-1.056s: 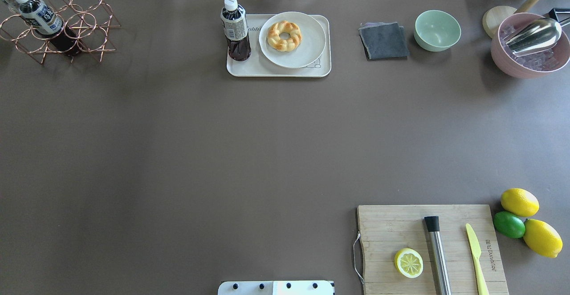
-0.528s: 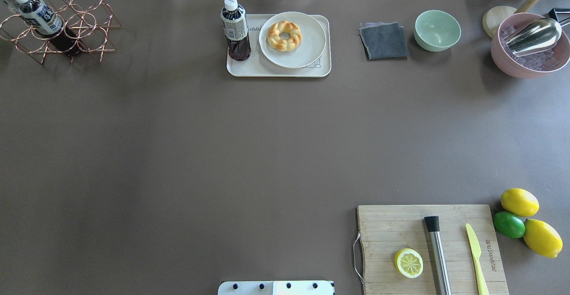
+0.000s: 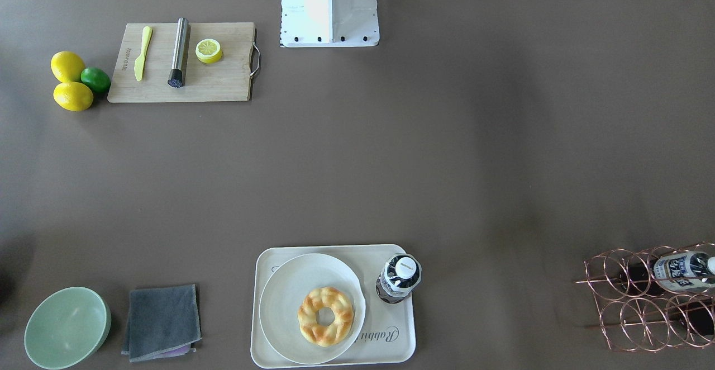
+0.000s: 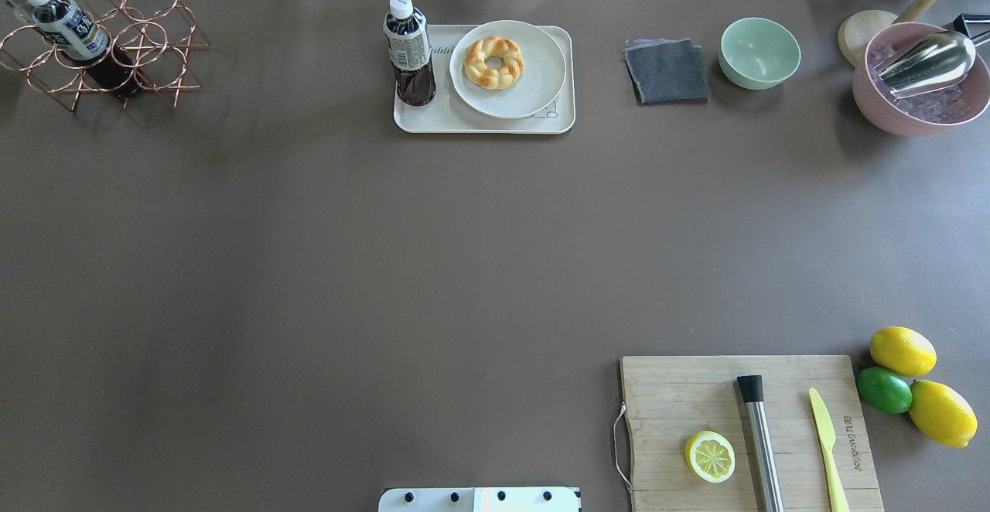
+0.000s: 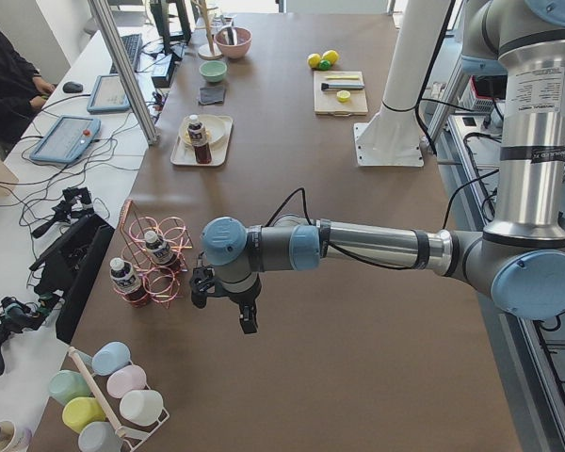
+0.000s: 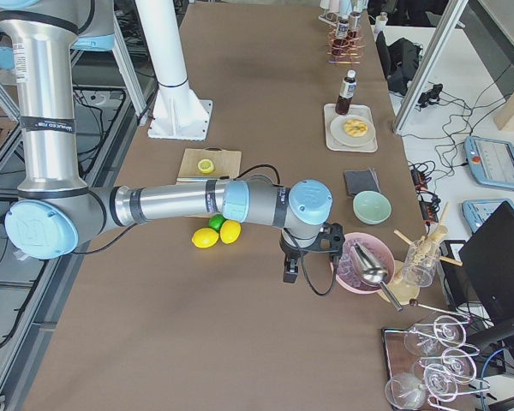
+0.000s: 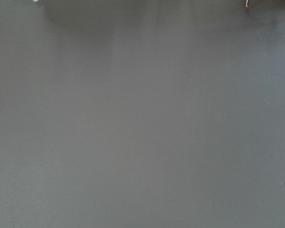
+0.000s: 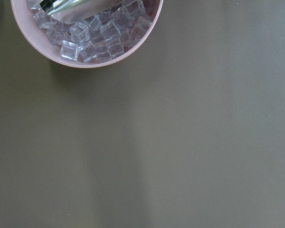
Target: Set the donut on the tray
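The donut (image 4: 493, 62) lies on a plate (image 4: 541, 87) on the tray (image 4: 433, 119). The left hand (image 5: 245, 323) and the right hand (image 6: 289, 274) hang over the counter (image 4: 309, 264), well apart from the tray, one toward each end. I cannot tell whether either hand is spread or pressed together.

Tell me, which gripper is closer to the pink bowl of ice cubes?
Right. The right gripper hangs just beside the pink bowl of ice cubes; the left gripper is at the opposite end, by the copper bottle rack.
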Robot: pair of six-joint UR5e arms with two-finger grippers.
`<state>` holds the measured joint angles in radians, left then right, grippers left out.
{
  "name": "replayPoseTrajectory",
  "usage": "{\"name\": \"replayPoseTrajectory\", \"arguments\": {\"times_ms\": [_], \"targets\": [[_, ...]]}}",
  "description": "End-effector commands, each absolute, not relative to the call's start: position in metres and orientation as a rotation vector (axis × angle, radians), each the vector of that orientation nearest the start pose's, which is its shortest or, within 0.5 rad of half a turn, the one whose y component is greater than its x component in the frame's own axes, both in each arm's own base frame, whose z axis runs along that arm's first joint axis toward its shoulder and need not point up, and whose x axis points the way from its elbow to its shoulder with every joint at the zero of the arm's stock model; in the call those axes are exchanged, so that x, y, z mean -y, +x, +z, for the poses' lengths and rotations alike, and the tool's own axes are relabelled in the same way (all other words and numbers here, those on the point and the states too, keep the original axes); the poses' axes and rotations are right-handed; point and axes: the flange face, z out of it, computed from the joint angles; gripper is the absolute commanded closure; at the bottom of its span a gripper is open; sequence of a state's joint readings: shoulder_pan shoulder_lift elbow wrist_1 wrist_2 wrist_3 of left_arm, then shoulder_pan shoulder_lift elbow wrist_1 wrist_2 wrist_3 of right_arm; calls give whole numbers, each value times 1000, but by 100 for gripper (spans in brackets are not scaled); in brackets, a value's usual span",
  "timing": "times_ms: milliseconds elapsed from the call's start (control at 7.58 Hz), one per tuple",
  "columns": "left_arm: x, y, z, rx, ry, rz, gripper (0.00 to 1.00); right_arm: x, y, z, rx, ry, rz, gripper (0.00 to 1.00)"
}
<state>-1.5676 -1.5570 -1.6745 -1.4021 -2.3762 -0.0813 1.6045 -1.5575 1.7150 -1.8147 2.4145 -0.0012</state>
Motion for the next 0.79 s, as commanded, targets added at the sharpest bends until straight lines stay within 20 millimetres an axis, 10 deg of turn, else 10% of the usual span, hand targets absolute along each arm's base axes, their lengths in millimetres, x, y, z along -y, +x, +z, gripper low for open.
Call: {"name": "replayPoseTrajectory", "arguments": {"times_ms": [0,660], "targets": [[479,-60,629,-801,-109,-106,2,485,75,600,845,-65,67,0],[477,-60,630,-801,-111,-107,2,476,76,607,845,-65,68,0]]}}
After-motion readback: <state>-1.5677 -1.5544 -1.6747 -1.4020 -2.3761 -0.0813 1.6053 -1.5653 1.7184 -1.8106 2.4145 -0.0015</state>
